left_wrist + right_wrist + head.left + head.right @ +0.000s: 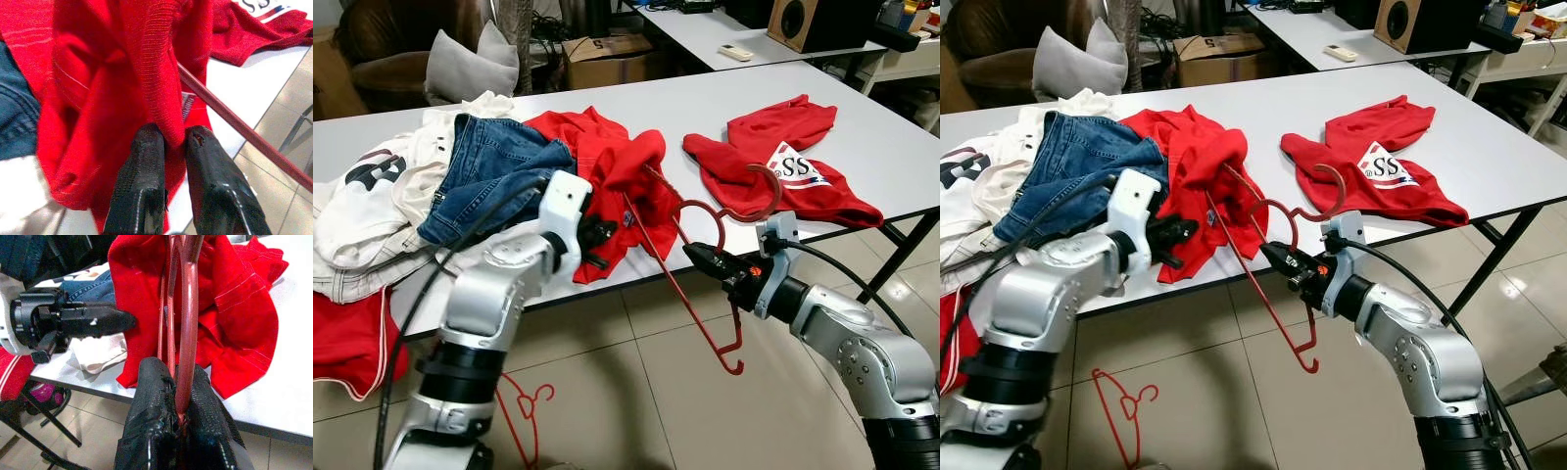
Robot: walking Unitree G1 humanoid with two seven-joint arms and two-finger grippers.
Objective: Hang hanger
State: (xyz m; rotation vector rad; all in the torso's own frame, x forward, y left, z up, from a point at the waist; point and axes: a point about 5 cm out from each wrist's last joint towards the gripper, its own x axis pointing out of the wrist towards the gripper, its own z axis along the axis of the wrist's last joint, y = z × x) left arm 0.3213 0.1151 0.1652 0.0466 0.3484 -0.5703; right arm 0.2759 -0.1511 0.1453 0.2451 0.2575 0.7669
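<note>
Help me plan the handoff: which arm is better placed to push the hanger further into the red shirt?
The right. Its gripper is shut on the red hanger near the hook, with one end already in the red shirt. The left gripper is pinching the shirt's fabric, so it probably serves best bracing it.

White table [636, 108] bears jeans [489, 166], red shirts [783, 162].

Before me: white table [901, 147], black metal legs [891, 264]. Beige tiled floor [636, 392] below, glossy, reflecting light. Second white table [705, 29] behind; wooden speaker [808, 22] and white remote [735, 52] on it. Cardboard box [607, 59] between tables. Far left of me: dark brown armchair [382, 49], grey cushion [470, 64].
</note>
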